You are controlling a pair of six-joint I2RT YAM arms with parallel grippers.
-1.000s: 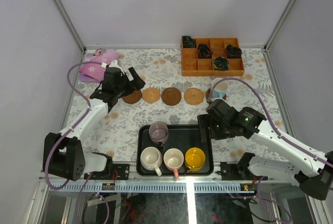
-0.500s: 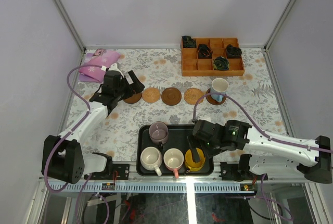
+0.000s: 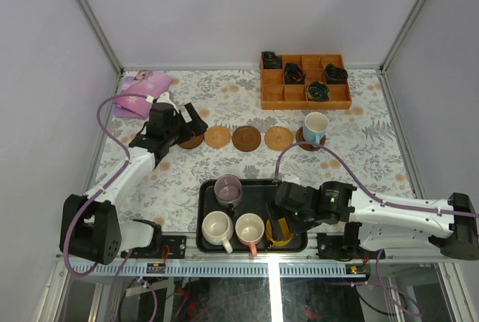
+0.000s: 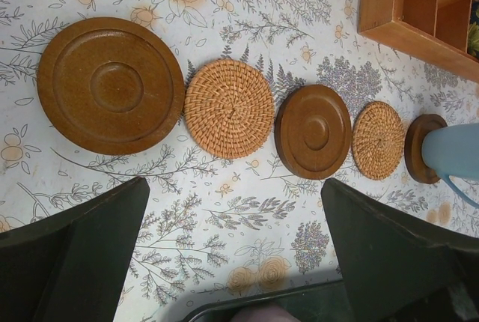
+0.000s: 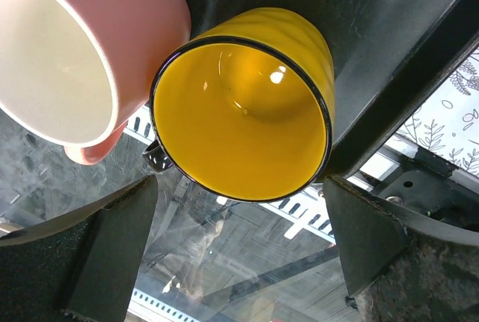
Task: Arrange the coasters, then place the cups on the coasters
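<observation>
Right gripper (image 5: 239,183) is hanging fully open over the yellow cup (image 5: 243,105), fingers either side, gripping nothing. Left gripper (image 4: 233,187) is also gaping wide and empty, hovering near the coasters (image 4: 229,108).

Coasters: five, lying in a row across the middle of the table (image 3: 359,157).

Cups: five. Four are sitting in the tray (image 3: 262,195) at the table's near edge:
- yellow, at the tray's near right corner
- pink-handled cup (image 5: 67,52), just beside yellow
- cream cup (image 3: 217,225)
- mauve cup (image 3: 228,187)

The blue-handled cup (image 3: 315,126) is sitting on the rightmost coaster (image 4: 419,148).
</observation>
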